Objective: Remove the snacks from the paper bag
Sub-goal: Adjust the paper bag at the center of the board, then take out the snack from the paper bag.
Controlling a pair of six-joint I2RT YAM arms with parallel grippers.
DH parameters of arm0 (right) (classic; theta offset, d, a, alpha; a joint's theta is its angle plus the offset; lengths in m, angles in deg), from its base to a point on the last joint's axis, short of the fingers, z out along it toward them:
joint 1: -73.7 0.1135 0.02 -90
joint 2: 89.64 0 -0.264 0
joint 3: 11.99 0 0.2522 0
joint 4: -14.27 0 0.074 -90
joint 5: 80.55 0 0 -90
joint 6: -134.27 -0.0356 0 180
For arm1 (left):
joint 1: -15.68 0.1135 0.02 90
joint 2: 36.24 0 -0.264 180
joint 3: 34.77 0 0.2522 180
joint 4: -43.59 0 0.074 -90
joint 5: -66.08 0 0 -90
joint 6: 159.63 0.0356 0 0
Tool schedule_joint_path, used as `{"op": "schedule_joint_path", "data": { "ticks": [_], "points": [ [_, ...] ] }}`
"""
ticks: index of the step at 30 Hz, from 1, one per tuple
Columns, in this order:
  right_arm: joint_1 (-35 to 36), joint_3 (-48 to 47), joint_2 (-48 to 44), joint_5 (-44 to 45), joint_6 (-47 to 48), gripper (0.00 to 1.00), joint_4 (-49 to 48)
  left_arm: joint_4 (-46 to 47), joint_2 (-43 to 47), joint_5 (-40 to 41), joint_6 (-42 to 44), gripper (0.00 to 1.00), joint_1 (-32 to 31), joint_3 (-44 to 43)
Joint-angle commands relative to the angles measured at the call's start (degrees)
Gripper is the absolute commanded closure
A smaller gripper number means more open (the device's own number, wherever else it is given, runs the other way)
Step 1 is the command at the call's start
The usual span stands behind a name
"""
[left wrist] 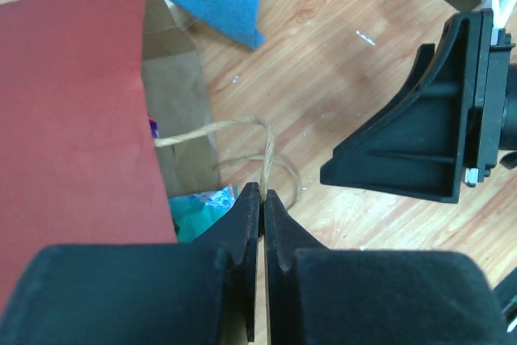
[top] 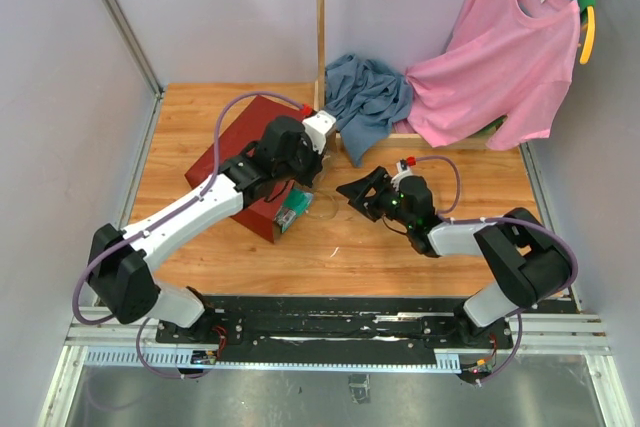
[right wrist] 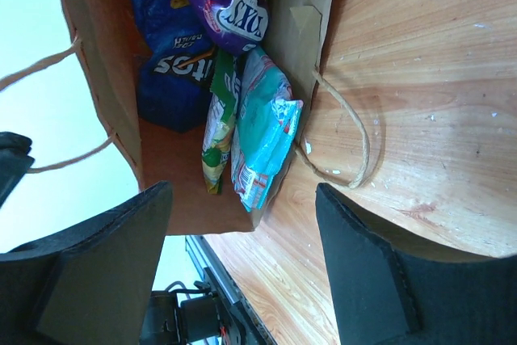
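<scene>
- A light wooden desk [top: 340, 252] stands between pale grey walls, with both arms bolted at its near edge.
- The right gripper [top: 360, 193] sits low over the middle of the desk. It is released, its jaws spread wide and facing the bag's mouth.
- The left gripper [left wrist: 262, 191] is clenched on the thin upper cord loop handle [left wrist: 242, 124].
- That handle belongs to the large dark-red paper bag [top: 235, 142], which lies on its side on the desk's left half and shows brown kraft inside.
- The lower cord handle [right wrist: 349, 147] lies slack on the wood.
- All the snacks are inside the bag.
- A glossy turquoise packet [right wrist: 265, 131] and a green packet [right wrist: 218, 123] reach the lip.
- Deeper in are a large blue chip bag [right wrist: 166, 54] and a purple packet [right wrist: 230, 18].
- At the far edge lies a crumpled blue-grey garment [top: 365, 97], beside a pink T-shirt [top: 500, 62].
</scene>
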Motion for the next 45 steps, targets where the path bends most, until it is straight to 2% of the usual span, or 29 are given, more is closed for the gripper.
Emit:
{"op": "schedule_joint_path", "data": {
  "ticks": [1, 5, 10, 14, 19, 24, 27, 29, 32, 35, 38, 41, 43, 45],
  "points": [
    [-0.7, -0.3, 0.1, -1.8, 2.2, 0.27, -0.9, 1.1, -0.4, 0.7, -4.5, 0.99, 2.5, -3.1],
    [-0.5, -4.7, 1.4, -5.3, 4.8, 0.27, 2.8, 2.1, 0.9, -6.5, -11.0, 0.99, 10.8, -1.6],
    [1.6, -11.7, 4.4, -8.2, 9.1, 0.27, 11.0, 2.8, 3.2, -5.2, -13.1, 0.99, 17.2, 0.0],
    [5.0, -17.5, 7.5, -8.8, 12.0, 0.29, 18.3, 2.5, 2.5, -5.0, -11.8, 0.99, 18.1, -0.3],
    [10.1, -20.7, 11.1, -7.7, 12.7, 0.33, 21.8, 1.9, 0.7, -6.3, -11.7, 0.99, 19.1, -1.1],
    [11.9, -23.2, 14.2, -7.3, 12.7, 0.33, 23.9, 3.4, 1.2, -9.0, -12.4, 1.00, 19.7, -0.2],
    [12.5, -24.9, 15.6, -7.1, 13.5, 0.33, 25.3, 4.1, 0.9, -7.9, -16.0, 0.99, 19.7, -0.4],
    [12.8, -25.4, 16.4, -7.0, 13.5, 0.33, 25.2, 1.2, 0.1, -4.3, -20.3, 0.99, 19.7, -2.7],
    [12.9, -25.6, 17.4, -7.2, 13.0, 0.33, 24.5, 0.0, 0.6, -3.5, -22.2, 0.99, 19.7, -3.5],
    [13.1, -25.7, 17.7, -7.6, 13.1, 0.33, 24.2, 4.4, 3.1, -7.9, -18.0, 0.99, 19.7, -0.6],
    [13.5, -25.8, 17.8, -7.5, 13.4, 0.33, 24.4, 9.5, 6.4, -14.5, -9.1, 0.99, 19.7, 3.5],
    [13.5, -25.8, 18.8, -8.2, 12.7, 0.33, 23.2, 15.5, 9.6, -15.4, -5.1, 0.99, 19.7, 8.3],
    [13.5, -25.9, 19.4, -8.3, 12.5, 0.33, 22.7, 14.5, 8.4, -14.5, -5.0, 0.99, 19.7, 7.1],
    [13.6, -26.2, 19.9, -8.2, 12.5, 0.33, 22.6, 9.1, 5.0, -15.5, -4.1, 0.99, 19.7, 2.1]
  ]
}}
